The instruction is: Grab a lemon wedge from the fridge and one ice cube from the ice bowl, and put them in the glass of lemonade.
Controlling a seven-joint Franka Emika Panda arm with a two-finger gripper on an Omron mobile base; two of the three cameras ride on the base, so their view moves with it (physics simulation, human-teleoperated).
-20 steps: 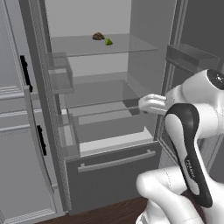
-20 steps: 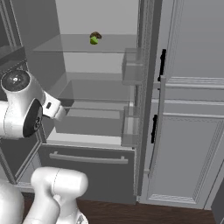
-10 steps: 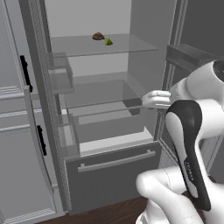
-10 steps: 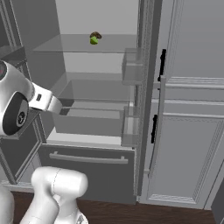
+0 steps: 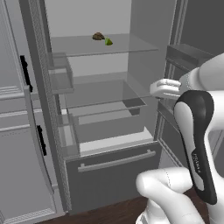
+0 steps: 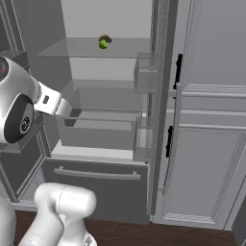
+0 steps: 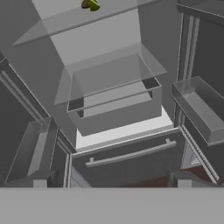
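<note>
Fridge (image 5: 109, 175): both doors stand open, showing a pale grey inside with clear shelves; the dark bottom drawer with its long light handle is closed.
Top shelf (image 5: 127, 43): clear glass, carrying 2 small items side by side near its middle.
Lemon wedge (image 5: 108, 42): tiny yellow-green slice lying on the top shelf, also seen in the right base view (image 6: 103, 44) and at the upper edge of the hand view (image 7: 93, 6).
Brown item (image 5: 98, 36): small dark brown lump just beside the lemon wedge on the same shelf; what it is cannot be told.
Crisper drawer (image 7: 118, 109): clear bin under the middle shelf, above the white floor of the fresh compartment.
Door bins (image 5: 59, 78): clear pockets on the inner face of the left door; another clear bin (image 7: 199, 109) hangs on the right door.
Cabinets (image 6: 211, 144): grey panelled fronts with black handles, just beside the fridge.
Arm: white links rise in the foreground of both base views, with the wrist held at the height of the middle shelf, in front of the open compartment.
Gripper (image 7: 111, 183): fingers (image 7: 40, 183) spread wide apart at the bottom of the hand view, nothing between them; it points into the fridge, well below and apart from the lemon wedge.
Floor (image 6: 144, 233): dark wood planks in front of the fridge.
</note>
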